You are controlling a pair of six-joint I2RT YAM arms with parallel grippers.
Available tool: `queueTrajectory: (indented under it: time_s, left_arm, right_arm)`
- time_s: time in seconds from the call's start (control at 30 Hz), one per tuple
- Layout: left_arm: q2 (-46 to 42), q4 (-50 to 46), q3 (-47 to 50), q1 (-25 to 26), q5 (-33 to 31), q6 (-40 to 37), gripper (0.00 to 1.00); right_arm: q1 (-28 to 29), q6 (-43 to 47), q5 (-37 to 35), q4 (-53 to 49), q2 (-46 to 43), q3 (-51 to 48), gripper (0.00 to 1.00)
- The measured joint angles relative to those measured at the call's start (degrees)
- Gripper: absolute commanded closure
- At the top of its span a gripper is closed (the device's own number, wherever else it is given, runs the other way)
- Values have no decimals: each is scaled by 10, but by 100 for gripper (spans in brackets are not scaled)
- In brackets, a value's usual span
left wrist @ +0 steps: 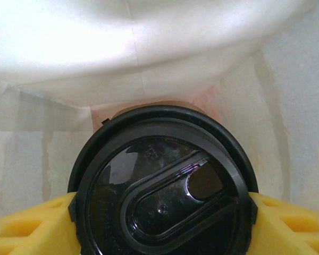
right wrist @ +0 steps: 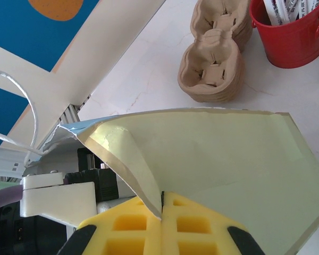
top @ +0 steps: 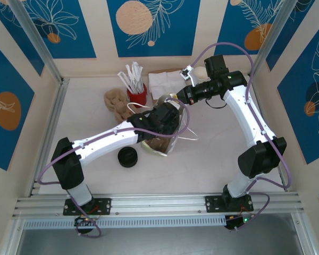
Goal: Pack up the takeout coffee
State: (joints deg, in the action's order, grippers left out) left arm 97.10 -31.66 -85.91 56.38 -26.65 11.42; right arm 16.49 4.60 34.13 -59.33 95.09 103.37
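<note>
Lidded takeout coffee (left wrist: 162, 196) held inside the paper bag (right wrist: 228, 159) at the middle of the bench (top: 212, 159).
The cup shows a glossy round black lid with an oval recess and a sip hole. The lid faces the left wrist camera, so the cup's long axis runs along the reach of the left pincer (left wrist: 160, 228), which grasps the lid's rim from both sides. The right pincer (right wrist: 162, 212) is clenched on the bag's mouth edge. The bench is pale, and cream walls (top: 101, 32) carry blue leaf-print panels.
</note>
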Motion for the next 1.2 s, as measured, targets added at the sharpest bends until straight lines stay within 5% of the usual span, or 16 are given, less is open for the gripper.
queueTrajectory:
  time_s: [0.47, 0.93, 1.2]
  left_arm:
    - [24, 6, -2, -6, 5, 4, 29]
    - [56, -12, -30, -27, 42, 11, 29]
    - [89, -25, -50, -49, 70, 26, 29]
  right_arm:
    - [0, -12, -3, 7, 0, -5, 91]
    - [-3, -55, 3, 33, 13, -6, 62]
    - [-26, -66, -3, 30, 20, 12, 57]
